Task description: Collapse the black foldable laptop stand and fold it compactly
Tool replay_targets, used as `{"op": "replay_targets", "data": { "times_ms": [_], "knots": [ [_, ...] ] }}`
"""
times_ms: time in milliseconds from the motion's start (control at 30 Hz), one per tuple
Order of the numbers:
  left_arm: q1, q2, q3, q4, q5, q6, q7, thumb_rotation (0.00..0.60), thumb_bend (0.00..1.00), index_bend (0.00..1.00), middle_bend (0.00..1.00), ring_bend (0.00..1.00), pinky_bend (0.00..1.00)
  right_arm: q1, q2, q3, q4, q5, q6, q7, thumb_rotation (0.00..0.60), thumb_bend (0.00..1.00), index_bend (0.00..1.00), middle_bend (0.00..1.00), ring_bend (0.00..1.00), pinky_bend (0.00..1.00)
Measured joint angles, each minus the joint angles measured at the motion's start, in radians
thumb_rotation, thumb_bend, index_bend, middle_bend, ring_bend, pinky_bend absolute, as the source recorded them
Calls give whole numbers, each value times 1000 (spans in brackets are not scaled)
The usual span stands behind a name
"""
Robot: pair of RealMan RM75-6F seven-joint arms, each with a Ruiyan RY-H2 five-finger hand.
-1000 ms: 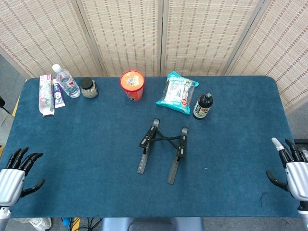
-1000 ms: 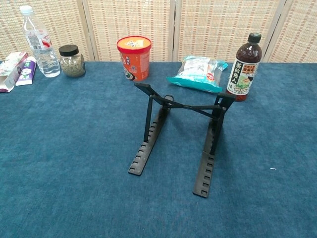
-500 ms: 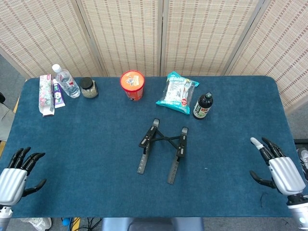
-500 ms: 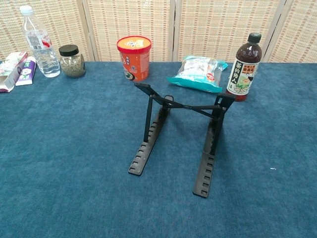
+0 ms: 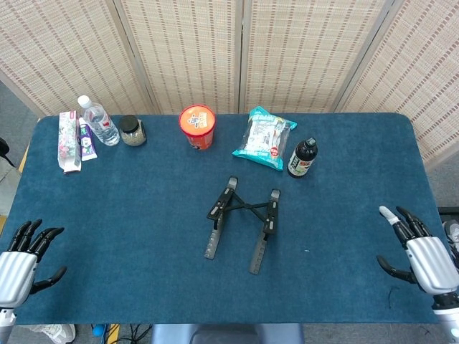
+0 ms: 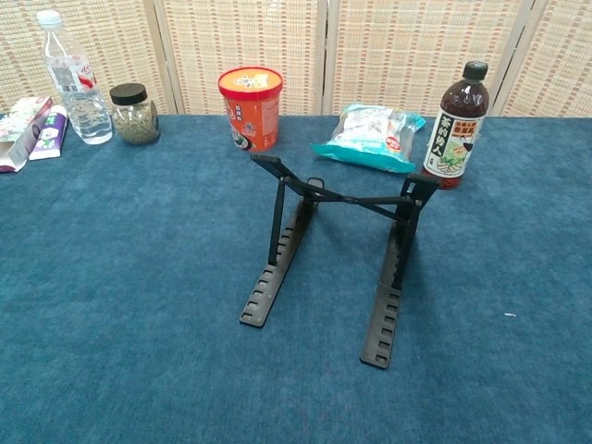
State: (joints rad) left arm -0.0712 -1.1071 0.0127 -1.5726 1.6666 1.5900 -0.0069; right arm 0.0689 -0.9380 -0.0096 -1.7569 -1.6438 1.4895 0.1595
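Note:
The black laptop stand point(image 5: 243, 223) stands unfolded in the middle of the blue table point(image 5: 129, 215). In the chest view the laptop stand point(image 6: 333, 254) shows two notched base rails, raised support arms and a thin cross link between them. My left hand point(image 5: 21, 259) hovers at the near left corner of the table, fingers spread, holding nothing. My right hand point(image 5: 419, 252) is at the near right edge, fingers also spread and empty. Both hands are far from the stand. Neither hand shows in the chest view.
Along the far side stand a water bottle point(image 5: 98, 121), a jar point(image 5: 132, 130), an orange cup point(image 5: 197, 126), a snack bag point(image 5: 264, 137) and a dark drink bottle point(image 5: 302, 158). Flat packets point(image 5: 74, 141) lie at the far left.
My right hand swung in over the table edge half a second ago and has drawn back slightly to the right. The left hand barely shifted. The stand has not moved.

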Motion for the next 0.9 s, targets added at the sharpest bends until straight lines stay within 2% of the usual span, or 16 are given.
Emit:
{"op": "replay_targets", "data": {
  "times_ms": [300, 667, 900],
  "knots": [
    [-1, -5, -2, -1, -2, -3, 4, 600, 181, 169, 222, 52, 27, 1, 8, -12, 3, -26, -3, 18, 600, 210, 0, 202, 40, 138],
    [-10, -10, -3, -7, -3, -19, 10, 600, 181, 169, 222, 52, 25, 138, 37, -66, -36, -194, -183, 76, 600, 217, 0, 202, 40, 138],
    [-2, -2, 1, -20, -7, -14, 24, 600, 181, 169, 222, 52, 26, 229, 16, -94, -43, -268, -277, 156, 600, 218, 0, 202, 40, 138]
  ]
}}
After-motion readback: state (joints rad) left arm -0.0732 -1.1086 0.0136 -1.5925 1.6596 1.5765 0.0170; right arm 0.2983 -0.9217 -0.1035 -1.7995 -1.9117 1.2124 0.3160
